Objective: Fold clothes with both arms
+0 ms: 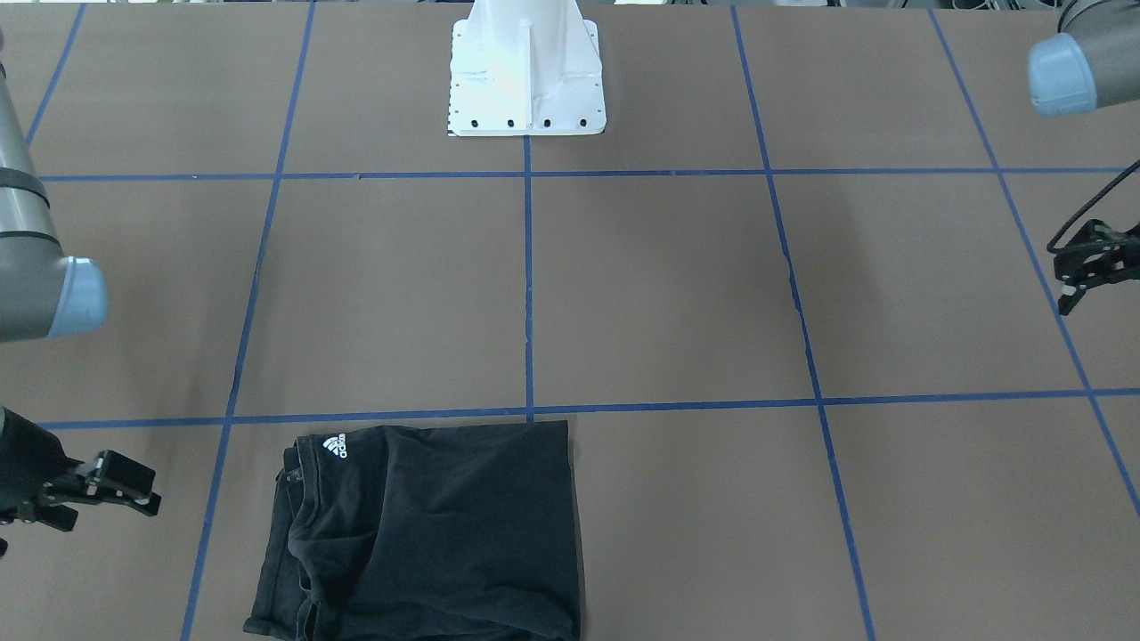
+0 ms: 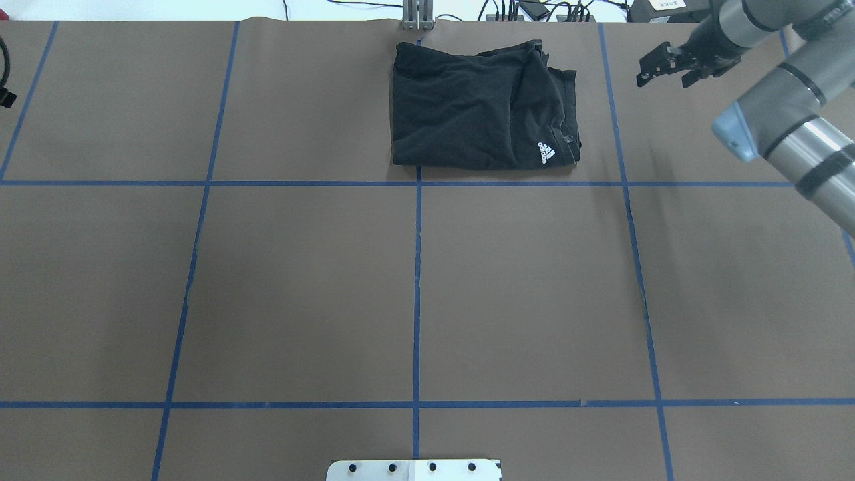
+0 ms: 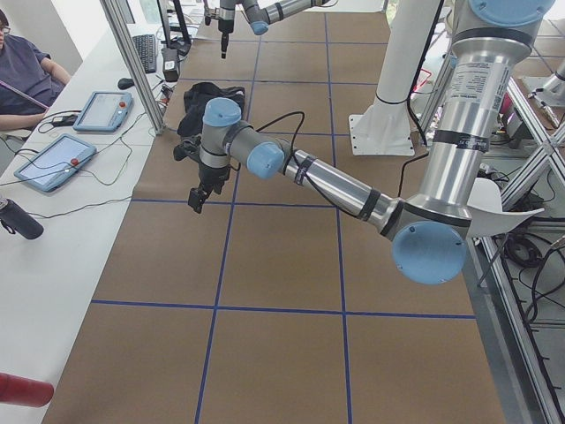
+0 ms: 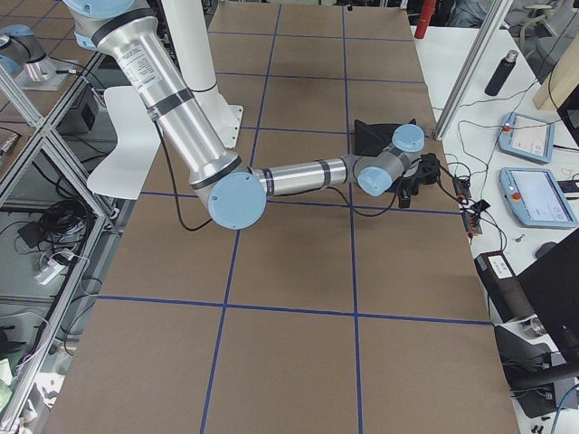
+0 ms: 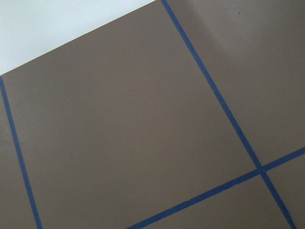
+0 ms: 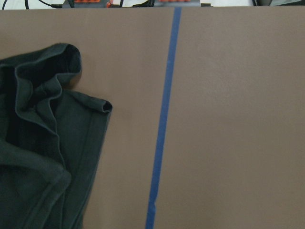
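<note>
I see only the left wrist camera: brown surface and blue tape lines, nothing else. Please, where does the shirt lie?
Observer: The folded black fabric T-shirt with a small white logo lies at the brown table's far edge, near the centre line.
Operator: Does the right pincer hold it?
Observer: No, the right black two-finger pincer hangs open beside the shirt, not touching it.
Operator: And the left one?
Observer: The left pincer holds nothing, far off on the shirt's other side.

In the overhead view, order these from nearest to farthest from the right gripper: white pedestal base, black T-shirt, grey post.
From the right gripper:
1. black T-shirt, just to its left.
2. grey post, farther left, at the far edge.
3. white pedestal base, at the near edge.
</note>
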`<control>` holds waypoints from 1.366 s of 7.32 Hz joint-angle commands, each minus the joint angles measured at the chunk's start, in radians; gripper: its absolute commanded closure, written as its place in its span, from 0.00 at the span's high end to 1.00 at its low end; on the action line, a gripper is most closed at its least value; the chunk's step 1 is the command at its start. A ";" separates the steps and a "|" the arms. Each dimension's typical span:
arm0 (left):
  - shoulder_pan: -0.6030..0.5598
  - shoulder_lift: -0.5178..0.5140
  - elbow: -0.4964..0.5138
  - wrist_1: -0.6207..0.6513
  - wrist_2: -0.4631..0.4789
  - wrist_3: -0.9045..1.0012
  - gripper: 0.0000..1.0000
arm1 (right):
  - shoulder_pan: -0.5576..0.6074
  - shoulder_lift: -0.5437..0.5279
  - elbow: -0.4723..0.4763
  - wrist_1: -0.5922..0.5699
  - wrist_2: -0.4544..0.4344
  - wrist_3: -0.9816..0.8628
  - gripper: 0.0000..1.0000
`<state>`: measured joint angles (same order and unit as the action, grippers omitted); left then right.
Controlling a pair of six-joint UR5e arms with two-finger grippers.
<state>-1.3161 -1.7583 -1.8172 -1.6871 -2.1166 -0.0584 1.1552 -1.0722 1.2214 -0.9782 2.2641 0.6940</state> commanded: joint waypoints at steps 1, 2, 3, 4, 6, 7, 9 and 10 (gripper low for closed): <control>-0.086 0.071 -0.004 0.004 0.001 0.144 1.00 | 0.068 -0.171 0.188 -0.080 0.044 -0.121 1.00; -0.133 0.109 -0.007 0.006 -0.006 0.214 1.00 | 0.107 -0.242 0.299 -0.202 0.046 -0.236 1.00; -0.165 0.149 -0.014 0.004 -0.012 0.245 1.00 | 0.148 -0.320 0.426 -0.344 0.046 -0.360 1.00; -0.199 0.195 -0.031 0.006 -0.008 0.245 1.00 | 0.187 -0.415 0.561 -0.485 0.043 -0.469 1.00; -0.215 0.299 -0.013 0.012 -0.008 0.241 1.00 | 0.259 -0.666 0.732 -0.592 0.035 -0.614 1.00; -0.238 0.300 -0.007 0.035 -0.011 0.245 1.00 | 0.299 -0.772 0.756 -0.593 0.035 -0.692 1.00; -0.261 0.356 -0.013 0.098 -0.095 0.252 1.00 | 0.328 -0.882 0.742 -0.583 0.037 -0.789 1.00; -0.262 0.431 -0.034 0.086 -0.191 0.252 1.00 | 0.328 -0.899 0.733 -0.583 0.046 -0.777 1.00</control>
<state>-1.5700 -1.4000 -1.8329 -1.6033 -2.2084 0.1917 1.4763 -1.9283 1.9617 -1.5622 2.3030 -0.0726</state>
